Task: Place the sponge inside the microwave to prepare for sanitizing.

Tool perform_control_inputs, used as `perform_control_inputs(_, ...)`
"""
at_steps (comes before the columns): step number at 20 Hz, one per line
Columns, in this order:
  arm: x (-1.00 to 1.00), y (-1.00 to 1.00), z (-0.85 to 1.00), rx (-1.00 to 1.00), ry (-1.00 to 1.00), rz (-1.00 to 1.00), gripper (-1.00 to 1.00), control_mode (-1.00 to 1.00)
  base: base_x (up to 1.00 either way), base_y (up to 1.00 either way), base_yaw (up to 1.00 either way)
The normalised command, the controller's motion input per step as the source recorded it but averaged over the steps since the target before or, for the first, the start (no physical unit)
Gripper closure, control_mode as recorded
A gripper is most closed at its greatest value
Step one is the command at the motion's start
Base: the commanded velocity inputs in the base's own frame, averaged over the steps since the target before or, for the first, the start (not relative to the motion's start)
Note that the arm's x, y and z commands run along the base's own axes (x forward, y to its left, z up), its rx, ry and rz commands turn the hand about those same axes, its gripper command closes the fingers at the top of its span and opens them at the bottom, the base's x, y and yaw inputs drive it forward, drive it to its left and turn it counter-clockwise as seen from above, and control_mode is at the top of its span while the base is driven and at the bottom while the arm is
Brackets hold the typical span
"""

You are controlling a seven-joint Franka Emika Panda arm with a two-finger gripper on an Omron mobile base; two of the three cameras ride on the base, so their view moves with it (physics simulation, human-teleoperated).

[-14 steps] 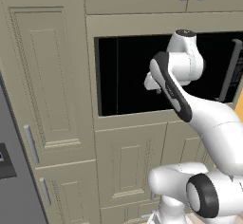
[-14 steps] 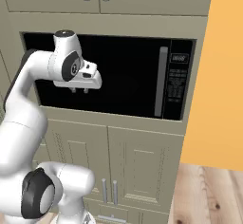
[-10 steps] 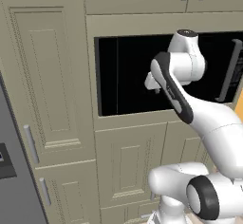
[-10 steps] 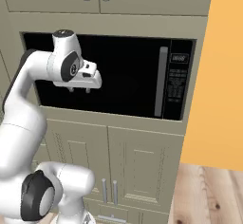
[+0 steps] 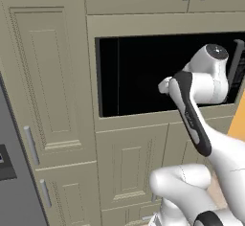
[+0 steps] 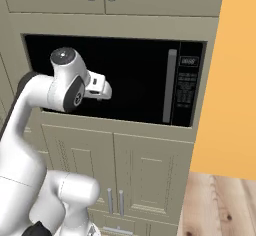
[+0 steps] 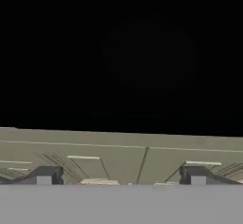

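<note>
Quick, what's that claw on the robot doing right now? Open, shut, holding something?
Gripper: open, jaws wide apart, holding nothing, facing the microwave door.

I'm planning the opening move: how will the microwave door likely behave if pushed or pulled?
The microwave door looks like a rigid panel, shut and flush, so pushing its face probably moves nothing. Its glossy black surface is likely slippery; the vertical handle offers better purchase. With that handle beside the button panel, the door probably swings from its opposite edge.
</note>
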Motion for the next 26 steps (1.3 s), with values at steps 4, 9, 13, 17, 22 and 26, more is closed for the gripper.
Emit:
perform_control_inputs(4, -0.09, -0.42, 0.12, 0.00, -0.27, -0.12, -1.00, -1.00, 0.00, 0.00, 0.00)
perform_control_inputs(9, -0.10, -0.51, 0.21, 0.00, -0.19, -0.10, -1.00, -1.00, 0.00, 0.00, 0.00)
perform_control_inputs(13, -0.05, -0.57, 0.33, 0.00, 0.00, -0.08, -1.00, -1.00, 0.00, 0.00, 0.00)
perform_control_inputs(17, -0.07, -0.55, 0.35, -0.02, 0.03, 0.00, -1.00, -1.00, 0.00, 0.00, 0.00)
perform_control_inputs(22, -0.13, -0.56, 0.33, -0.04, 0.06, 0.00, -1.00, -1.00, 0.00, 0.00, 0.00)
perform_control_inputs(26, -0.17, -0.58, 0.18, 0.00, 0.08, 0.00, -1.00, -1.00, 0.00, 0.00, 0.00)
